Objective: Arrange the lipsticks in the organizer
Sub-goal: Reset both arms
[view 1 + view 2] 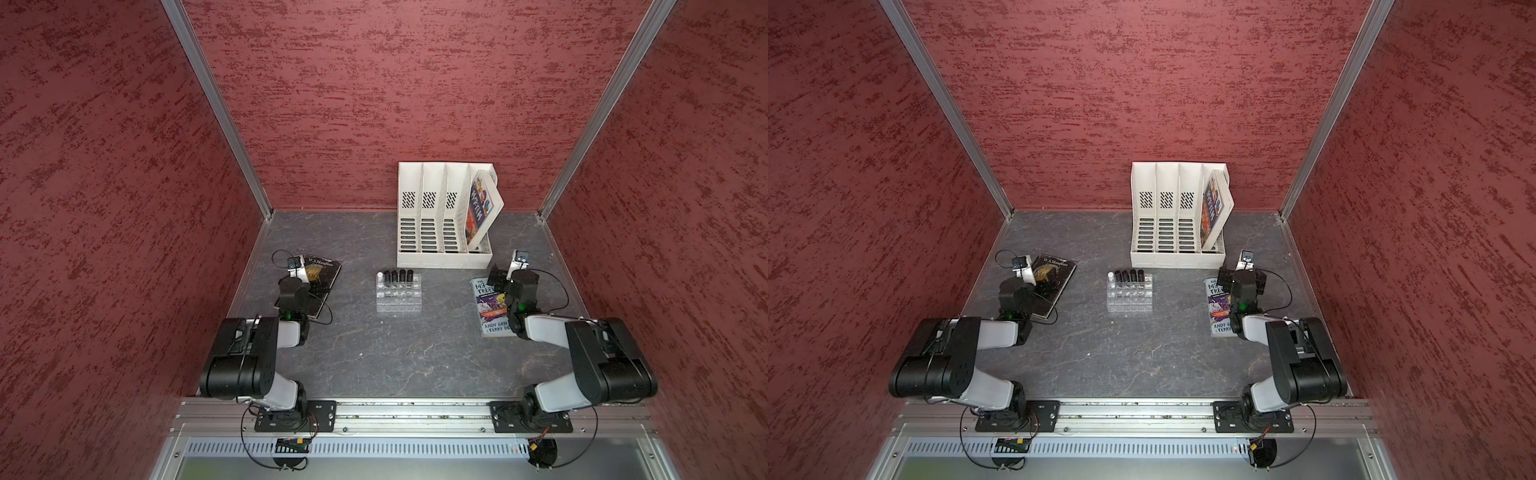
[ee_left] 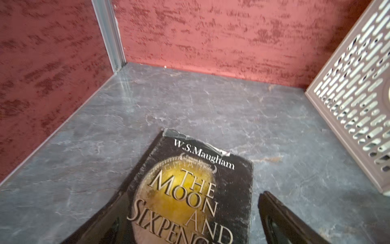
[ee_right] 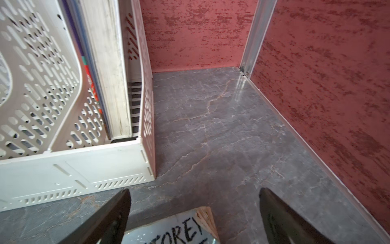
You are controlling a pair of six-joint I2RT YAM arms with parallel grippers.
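Observation:
The clear organizer [image 1: 399,301] [image 1: 1129,302] stands mid-table in both top views. Along its back row stand the lipsticks: a white one [image 1: 379,276] [image 1: 1111,276] at the left end, and beside it a line of black ones [image 1: 398,274] [image 1: 1129,274], all upright. My left gripper [image 1: 311,278] [image 1: 1044,279] [image 2: 194,195] hovers open over a black book, well left of the organizer, with nothing between its fingers. Well to the organizer's right, my right gripper [image 1: 505,272] [image 1: 1233,274] [image 3: 195,191] is open and empty above a blue book's far corner.
A white slotted file rack [image 1: 440,249] [image 3: 69,169] [image 2: 348,105] stands behind the organizer, with a book [image 1: 478,203] leaning in its right slot. The black book [image 1: 324,270] [image 2: 190,190] lies at the left, the blue book [image 1: 490,307] [image 3: 175,230] at the right. Red walls enclose three sides.

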